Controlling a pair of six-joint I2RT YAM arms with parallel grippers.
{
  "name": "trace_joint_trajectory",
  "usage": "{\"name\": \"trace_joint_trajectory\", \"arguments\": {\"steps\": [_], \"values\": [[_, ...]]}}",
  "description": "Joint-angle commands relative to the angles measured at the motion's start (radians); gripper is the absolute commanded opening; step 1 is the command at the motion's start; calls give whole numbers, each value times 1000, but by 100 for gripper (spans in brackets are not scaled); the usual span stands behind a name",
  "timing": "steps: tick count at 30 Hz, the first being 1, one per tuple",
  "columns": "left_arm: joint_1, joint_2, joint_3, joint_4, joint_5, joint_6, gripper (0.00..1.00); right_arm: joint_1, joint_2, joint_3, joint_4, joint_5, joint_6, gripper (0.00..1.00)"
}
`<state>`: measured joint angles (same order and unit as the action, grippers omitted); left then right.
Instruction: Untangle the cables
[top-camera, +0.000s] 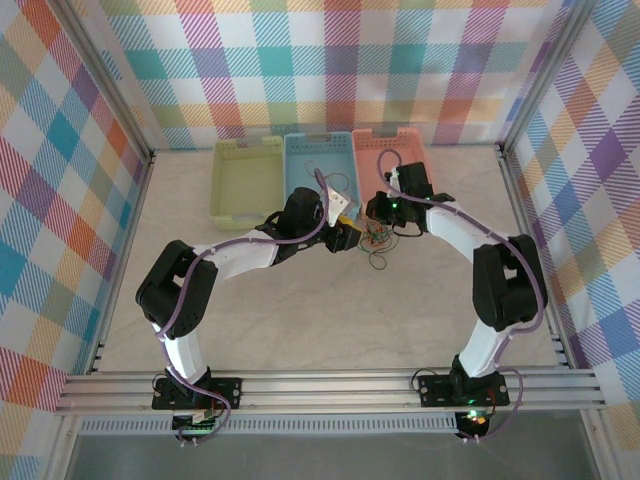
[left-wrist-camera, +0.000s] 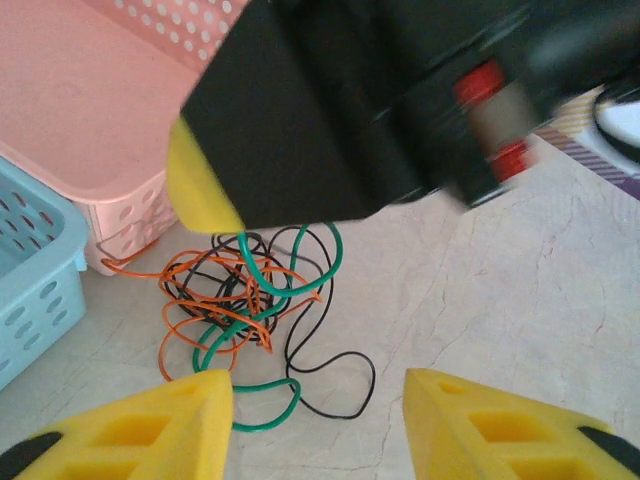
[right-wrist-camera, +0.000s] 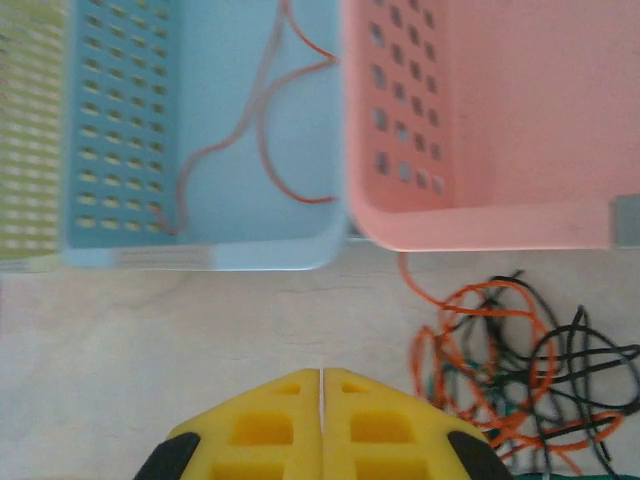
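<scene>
Worktop layout: three trays side by side along the far edge, arms reaching in from the near edge, both heads meeting over one spot just near the pink tray. Judged progress: early. The cables sit as one snarl on the worktop, touching or nearly touching the pink tray's near wall, with orange, green and black strands looped through each other. A black loop and a green strand trail out on the near side, but the core looks knotted, so nearly all of the separating is left to do. Trays next. Yellow-green tray, far left: I see no wire in it from above. Blue tray, centre: one loose orange wire lies curled on its floor, apart from the snarl, which I take as the single strand freed so far. Pink tray, right: the part that shows in the right wrist view holds no wire. Left pincer: fingers spread, nothing between them, hovering just near of the snarl. Right pincer: fingers pressed together. From the left wrist view its fingertip hangs right over the snarl and the green strand rises to it. Whether that strand is actually nipped I cannot tell.
</scene>
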<state>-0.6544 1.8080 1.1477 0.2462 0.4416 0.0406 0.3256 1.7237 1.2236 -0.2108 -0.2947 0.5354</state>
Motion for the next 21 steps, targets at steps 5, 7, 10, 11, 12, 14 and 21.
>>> {"name": "trace_joint_trajectory", "arguments": {"steps": [5,7,10,11,12,14,21], "values": [[-10,-35,-21,70,29,-23,57,12,-92,-60,170,-210,234,0],[-1,-37,-31,94,41,-42,58,14,-95,-84,210,-235,279,0],[11,-42,-45,129,59,-65,58,15,-93,-109,259,-263,330,0],[13,-45,-51,139,64,-72,59,15,-93,-110,264,-269,337,0],[15,-44,-52,140,64,-72,58,15,-94,-113,269,-271,346,0],[14,-42,-49,136,60,-72,58,15,-94,-124,288,-284,371,0],[15,-39,-43,119,17,-72,54,29,-92,-162,396,-342,481,0]]}}
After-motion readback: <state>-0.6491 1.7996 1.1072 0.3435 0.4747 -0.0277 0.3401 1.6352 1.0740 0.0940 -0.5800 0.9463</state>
